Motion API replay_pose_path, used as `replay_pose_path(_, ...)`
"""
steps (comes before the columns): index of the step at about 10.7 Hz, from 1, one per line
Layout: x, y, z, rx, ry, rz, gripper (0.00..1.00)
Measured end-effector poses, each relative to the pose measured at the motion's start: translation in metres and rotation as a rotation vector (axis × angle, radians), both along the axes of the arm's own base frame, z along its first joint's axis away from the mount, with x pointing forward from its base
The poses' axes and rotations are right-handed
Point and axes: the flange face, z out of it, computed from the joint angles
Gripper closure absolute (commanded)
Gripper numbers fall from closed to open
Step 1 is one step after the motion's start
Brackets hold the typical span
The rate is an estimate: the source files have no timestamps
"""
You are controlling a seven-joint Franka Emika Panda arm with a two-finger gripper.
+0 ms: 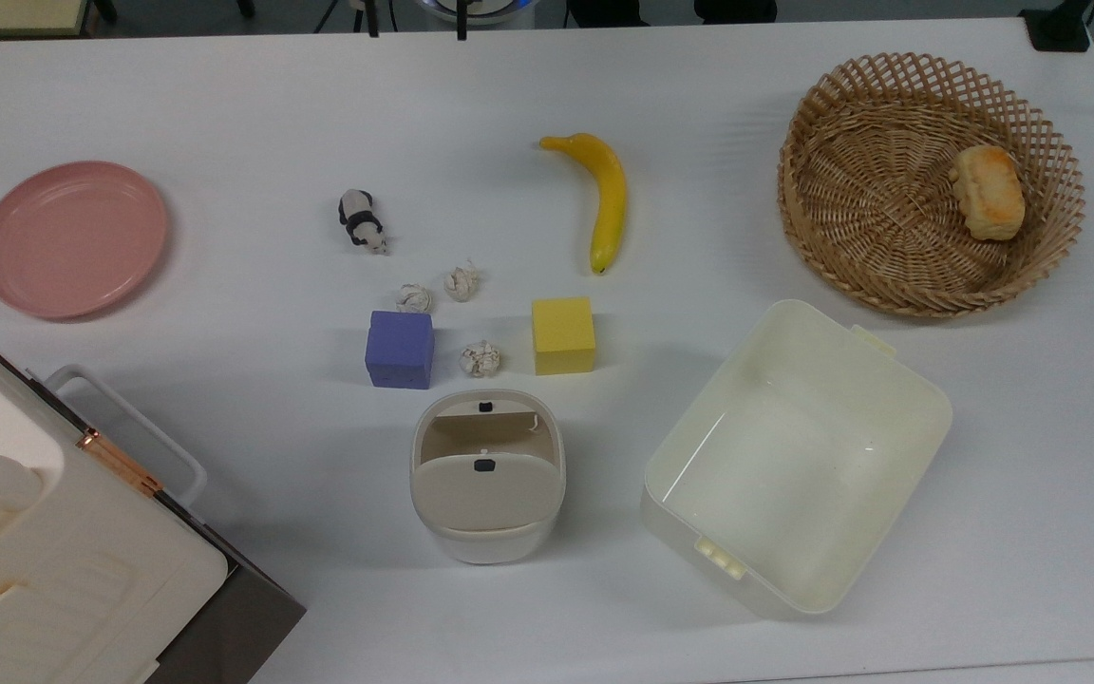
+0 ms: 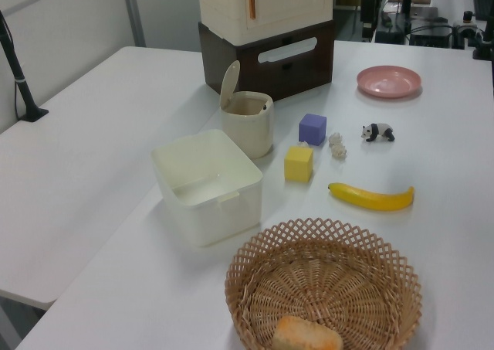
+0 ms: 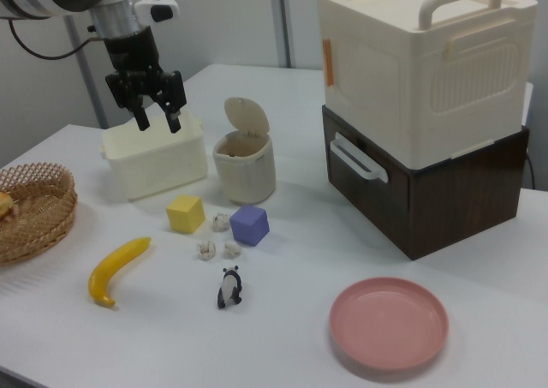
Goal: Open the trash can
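The trash can (image 1: 488, 480) is a small off-white bin near the table's front middle in the top view. Its beige-grey lid (image 3: 247, 116) stands flipped up, and the inside shows. In the left view the trash can (image 2: 247, 126) sits in front of the dark-based box, with the lid (image 2: 229, 83) upright. My gripper (image 3: 157, 124) hangs in the air at the right view's upper left, above the cream tub and well apart from the trash can (image 3: 245, 170). Its fingers are open with nothing between them.
A cream lidless tub (image 1: 799, 315) stands to the can's right in the top view. A purple cube (image 1: 400, 349), a yellow cube (image 1: 563, 334) and paper balls (image 1: 480, 358) lie just behind the can. Also there: panda (image 1: 360, 220), banana (image 1: 604, 199), basket (image 1: 851, 142) with bread (image 1: 987, 190), pink plate (image 1: 72, 237), big white box (image 1: 53, 570).
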Motion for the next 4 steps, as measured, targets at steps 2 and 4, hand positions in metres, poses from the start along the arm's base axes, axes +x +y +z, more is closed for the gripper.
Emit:
replay_pose_path(2, 0.0, -0.0006, -0.0021, 0.0, 0.005, -0.001, 0.0)
replay_pose_path(4, -0.0004, -0.0007, -0.01, -0.001, 0.022, -0.001, 0.0)
